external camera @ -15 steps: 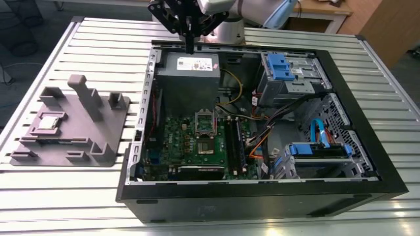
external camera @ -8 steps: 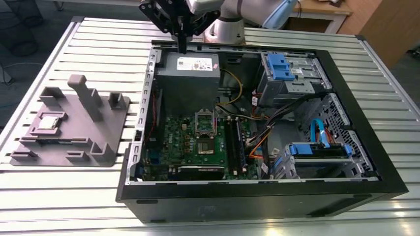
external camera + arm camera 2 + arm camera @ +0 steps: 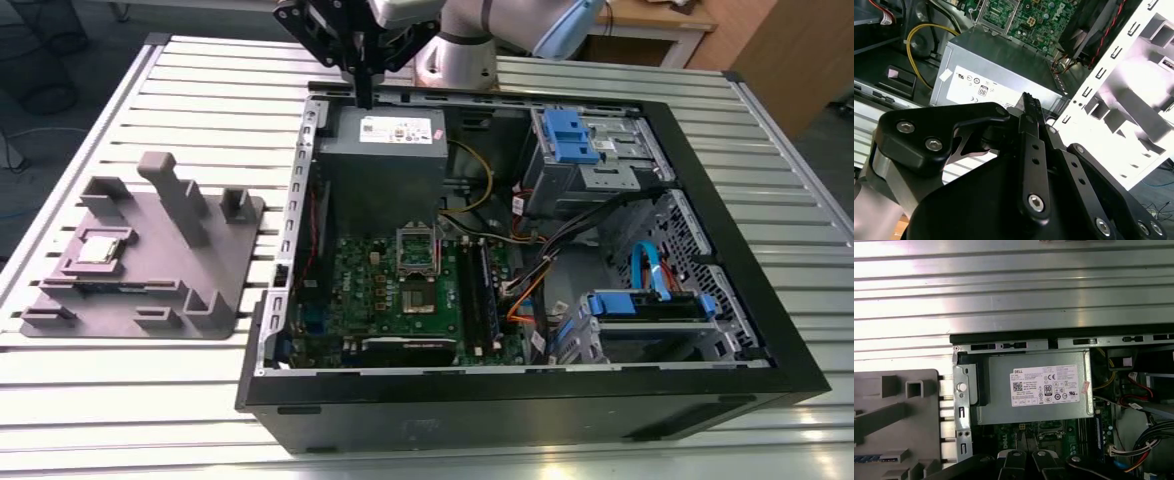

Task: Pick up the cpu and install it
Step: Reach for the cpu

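Closest in the exterior view is the dark wall of the open computer case [image 3: 534, 400], which lies on the slatted tabletop [image 3: 160, 400]. Inside it sits the green motherboard [image 3: 387, 290] with its metal socket [image 3: 418, 250] in the middle. A bit farther back, on the exterior view's left, a grey tray [image 3: 200, 300] rests on the tabletop well apart from the socket. The cpu [image 3: 100, 247] lies flat in a square pocket of that tray. It is a small, thin, silvery square. It looks light and stiff, and its smooth metal top is probably slippery. Its underside is likely easy to hurt, so the two thin side edges seem the best place to hold it, keeping it level. Farther back is the grey power supply [image 3: 380, 150], and the pincer [image 3: 363, 98] hangs above its far edge, a long way from the cpu. The pincer is closed and holds nothing. The exterior view shows the cpu, the tray and the socket together. The first wrist view looks straight down on the power supply's label and one corner of the tray. The second wrist view shows the pincer's fingers [image 3: 1031, 107] up close, pressed together.
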Motion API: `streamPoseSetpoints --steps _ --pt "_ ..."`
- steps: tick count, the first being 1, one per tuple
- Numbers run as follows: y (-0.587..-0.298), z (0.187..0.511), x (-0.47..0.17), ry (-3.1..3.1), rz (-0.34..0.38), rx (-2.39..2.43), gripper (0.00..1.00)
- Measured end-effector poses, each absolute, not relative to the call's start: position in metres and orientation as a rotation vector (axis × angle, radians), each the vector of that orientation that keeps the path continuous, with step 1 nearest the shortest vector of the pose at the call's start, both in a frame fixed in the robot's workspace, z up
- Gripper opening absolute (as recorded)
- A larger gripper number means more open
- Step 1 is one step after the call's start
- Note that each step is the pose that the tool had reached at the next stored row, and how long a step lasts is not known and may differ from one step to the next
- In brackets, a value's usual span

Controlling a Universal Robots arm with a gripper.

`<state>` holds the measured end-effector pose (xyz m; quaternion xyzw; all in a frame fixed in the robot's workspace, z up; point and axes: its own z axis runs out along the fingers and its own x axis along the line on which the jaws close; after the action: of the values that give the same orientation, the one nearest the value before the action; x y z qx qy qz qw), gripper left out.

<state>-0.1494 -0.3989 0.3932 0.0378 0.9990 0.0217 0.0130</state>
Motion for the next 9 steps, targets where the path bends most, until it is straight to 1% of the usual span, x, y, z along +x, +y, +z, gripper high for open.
streamPoseSetpoints --steps 9 --pt "-0.3989 0.3932 -0.1497 3.112 0.068 0.118 0.11"
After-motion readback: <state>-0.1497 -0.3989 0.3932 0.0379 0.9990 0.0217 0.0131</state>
